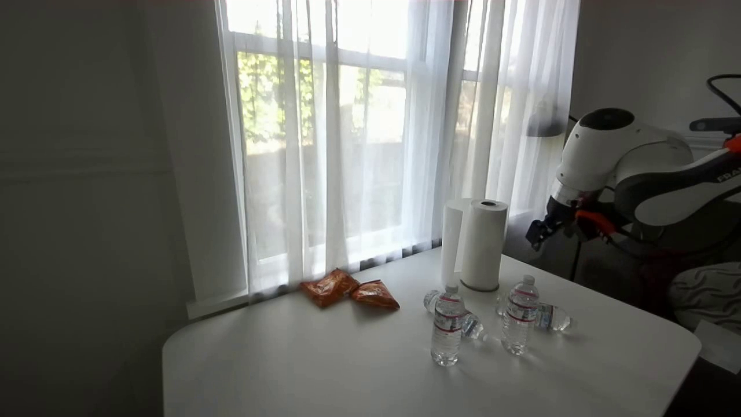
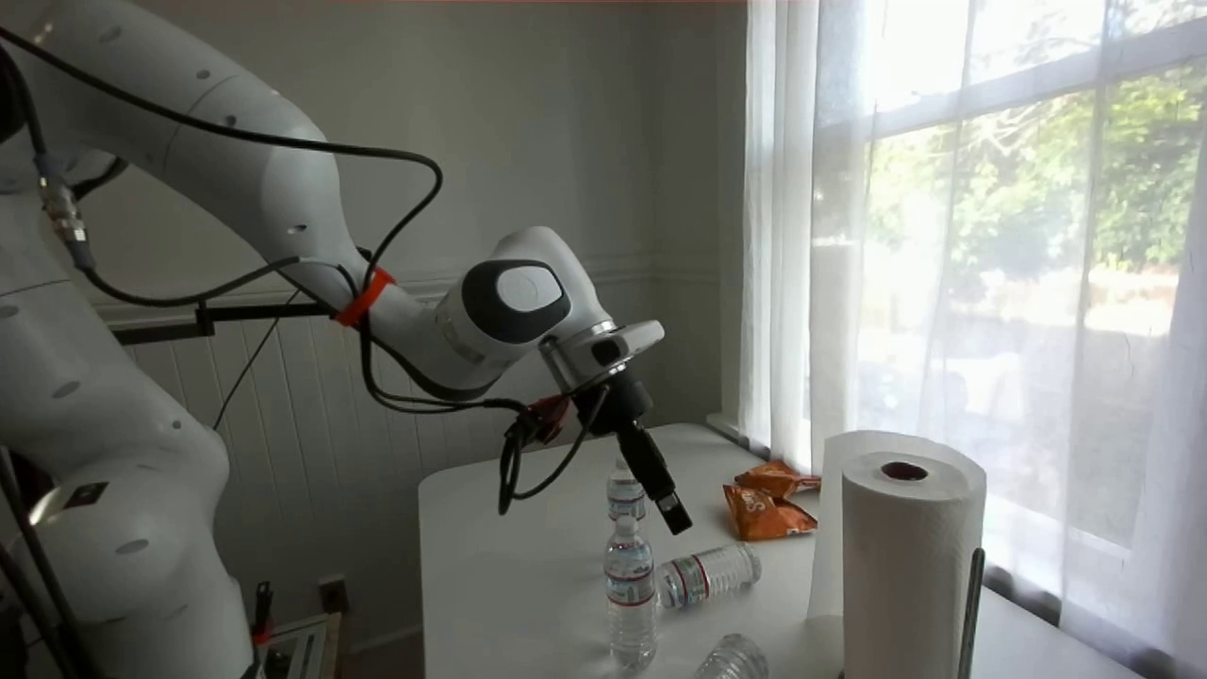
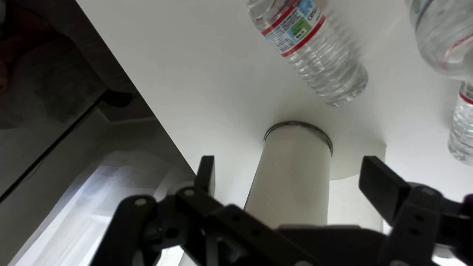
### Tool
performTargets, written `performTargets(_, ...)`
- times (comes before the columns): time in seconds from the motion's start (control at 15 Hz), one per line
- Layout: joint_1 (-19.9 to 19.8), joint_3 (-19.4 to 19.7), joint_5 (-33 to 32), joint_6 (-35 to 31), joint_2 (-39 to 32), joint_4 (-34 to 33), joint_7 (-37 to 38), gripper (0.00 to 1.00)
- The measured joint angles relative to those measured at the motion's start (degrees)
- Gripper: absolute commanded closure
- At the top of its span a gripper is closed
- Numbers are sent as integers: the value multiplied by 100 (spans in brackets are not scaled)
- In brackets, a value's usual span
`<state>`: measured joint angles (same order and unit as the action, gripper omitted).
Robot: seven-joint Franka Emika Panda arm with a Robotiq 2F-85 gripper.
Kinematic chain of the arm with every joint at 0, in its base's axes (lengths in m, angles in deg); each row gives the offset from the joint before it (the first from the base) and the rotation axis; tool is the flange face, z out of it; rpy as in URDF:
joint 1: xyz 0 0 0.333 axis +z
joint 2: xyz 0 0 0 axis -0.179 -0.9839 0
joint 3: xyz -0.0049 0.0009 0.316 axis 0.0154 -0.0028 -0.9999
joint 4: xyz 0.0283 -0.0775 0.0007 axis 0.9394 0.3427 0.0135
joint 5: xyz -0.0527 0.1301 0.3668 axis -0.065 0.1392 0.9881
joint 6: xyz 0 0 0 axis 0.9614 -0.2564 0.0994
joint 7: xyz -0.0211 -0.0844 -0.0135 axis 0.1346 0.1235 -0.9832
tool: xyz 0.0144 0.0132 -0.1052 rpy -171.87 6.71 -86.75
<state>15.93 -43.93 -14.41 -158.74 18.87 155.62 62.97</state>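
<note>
The gripper (image 3: pixel 290 166) is spread wide, grips nothing and is apart from the paper towel roll (image 3: pixel 295 181). The roll stands upright on the bench (image 1: pixel 289 359), a loose sheet (image 1: pixel 451 246) extending from it. Near the roll are two upright bottles (image 1: pixel 447 330) and two lying bottles (image 2: pixel 712 573). Two orange bags (image 1: pixel 333 288) lie farther off, beside the curtain (image 1: pixel 336 191).

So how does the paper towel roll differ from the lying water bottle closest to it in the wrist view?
The paper towel roll stands upright, while the lying water bottle rests on its side. The roll is opaque and plain white; the bottle is clear, with a red-edged label. The roll is also visibly thicker than the bottle. Both are on the white table, and the open gripper holds neither.
</note>
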Motion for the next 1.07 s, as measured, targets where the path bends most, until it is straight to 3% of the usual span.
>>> performTargets(0.53,-791,-109,1072,127,-7,-233,-2826,0)
performTargets(1.07,-921,-183,1211,97,-88,-234,-3065,0)
